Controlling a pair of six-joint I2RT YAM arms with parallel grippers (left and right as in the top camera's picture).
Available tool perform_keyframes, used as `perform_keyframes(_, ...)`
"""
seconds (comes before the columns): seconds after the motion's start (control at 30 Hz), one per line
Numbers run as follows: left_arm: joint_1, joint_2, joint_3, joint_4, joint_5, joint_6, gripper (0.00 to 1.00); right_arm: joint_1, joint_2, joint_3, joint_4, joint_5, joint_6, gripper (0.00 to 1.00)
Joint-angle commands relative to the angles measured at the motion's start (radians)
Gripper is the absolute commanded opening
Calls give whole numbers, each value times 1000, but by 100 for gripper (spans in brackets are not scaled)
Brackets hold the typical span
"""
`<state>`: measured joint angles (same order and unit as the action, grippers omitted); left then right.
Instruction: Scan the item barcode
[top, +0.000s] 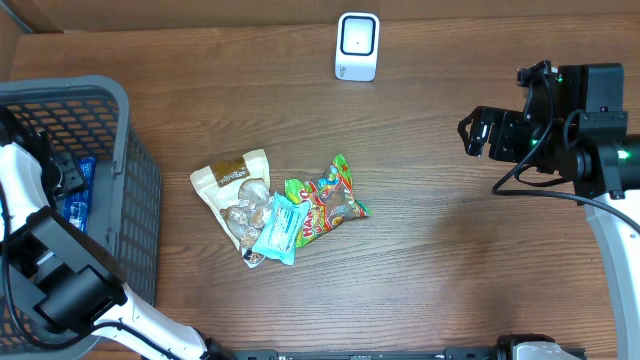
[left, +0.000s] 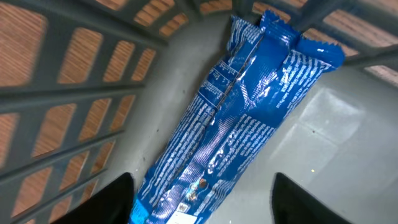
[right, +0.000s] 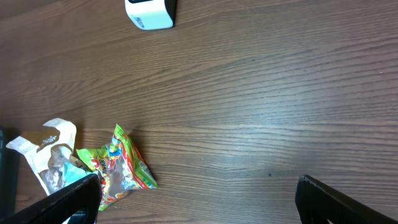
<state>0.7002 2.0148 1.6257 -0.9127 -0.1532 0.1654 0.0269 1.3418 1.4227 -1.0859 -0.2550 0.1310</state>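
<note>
Blue packet (left: 249, 118) — left tool (left: 202, 190) spread astride it, right tool (right: 198, 190) spread wide.

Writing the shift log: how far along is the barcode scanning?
Looks done: three snack packets lie piled on the wooden table, perhaps already scanned. In hand: the left gripper straddles the blue foil wrapper in the grey plastic basket, jaws apart. Left: gripping it, showing it to the white scanner; right gripper hangs open.
</note>
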Motion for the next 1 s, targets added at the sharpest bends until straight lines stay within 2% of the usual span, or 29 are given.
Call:
perform_keyframes(0.0, -7, 26, -66, 22, 16, 14, 58, 0, -4, 1, 3, -2, 2, 100)
perform_keyframes(0.2, -7, 26, -159, 85, 12, 14, 58, 0, -4, 1, 3, -1, 2, 100)
perform_keyframes(0.3, -7, 26, -182, 107, 15, 9, 50, 0, -4, 1, 2, -2, 2, 100)
perform_keyframes(0.37, -7, 26, -183, 108, 16, -14, 39, 0, -4, 1, 2, -2, 3, 100)
perform_keyframes(0.43, -7, 25, -183, 107, 16, -37, 20, 0, -4, 1, 3, -2, 3, 100)
perform_keyframes(0.47, -7, 25, -183, 106, 16, -46, 6, 0, -4, 1, 3, -2, 3, 100)
perform_keyframes(0.6, -8, 19, -166, 70, 16, -106, 4, 0, -4, 1, 3, -2, 3, 100)
perform_keyframes(0.7, -10, 7, -90, -14, 19, -151, 4, 0, -4, 1, 6, -2, 3, 100)
perform_keyframes(0.97, -11, -52, 343, -355, 286, -166, 4, 0, -4, 1, 3, -4, 3, 100)
